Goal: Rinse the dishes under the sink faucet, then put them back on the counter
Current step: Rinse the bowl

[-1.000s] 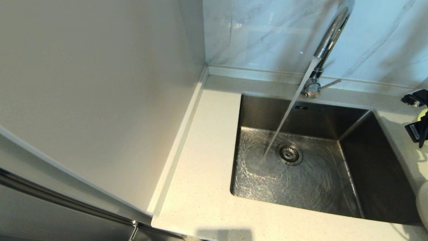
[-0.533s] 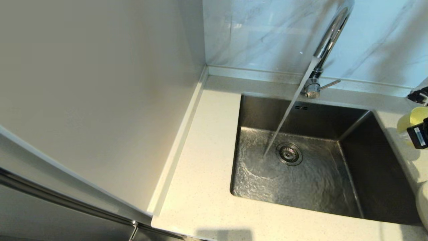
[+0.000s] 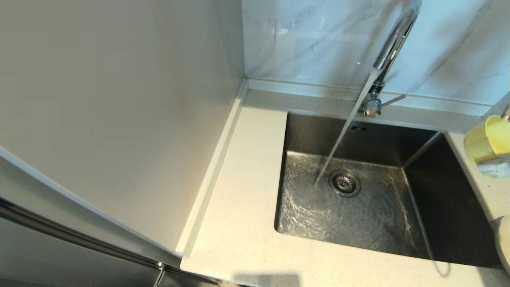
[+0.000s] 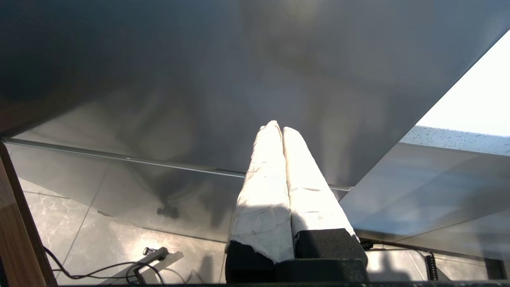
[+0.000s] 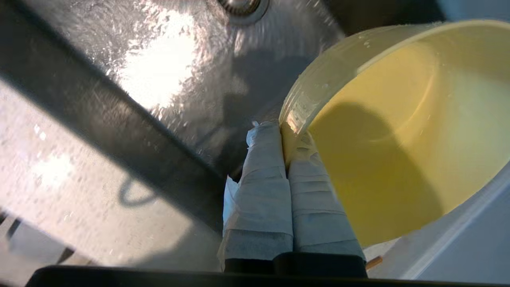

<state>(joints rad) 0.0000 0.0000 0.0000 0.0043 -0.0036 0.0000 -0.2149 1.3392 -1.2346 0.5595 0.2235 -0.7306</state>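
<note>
The pale-yellow bowl [image 3: 487,140] hangs tilted above the counter at the sink's right rim, with its opening turned away from the basin. My right gripper [image 5: 283,129] is shut on the bowl's [image 5: 398,131] rim, one taped finger inside and one outside. Water runs from the chrome faucet [image 3: 392,44] in a slanted stream [image 3: 342,131] onto the floor of the steel sink [image 3: 442,199], just left of the drain strainer [image 3: 345,183]. A sliver of the cream-white plate [image 3: 504,243] shows at the right edge. My left gripper [image 4: 279,128] is shut on nothing, parked low before a grey panel.
The speckled counter [image 3: 239,223] runs left of and in front of the sink. A tall pale cabinet side [image 3: 119,119] stands on the left. The faucet's side lever [image 3: 392,100] points right. A marble-look wall [image 3: 310,40] rises behind the low back edge.
The bowl has risen and come left toward the sink, showing more of itself. The black parts of my right gripper have left the head view. Water keeps running.
</note>
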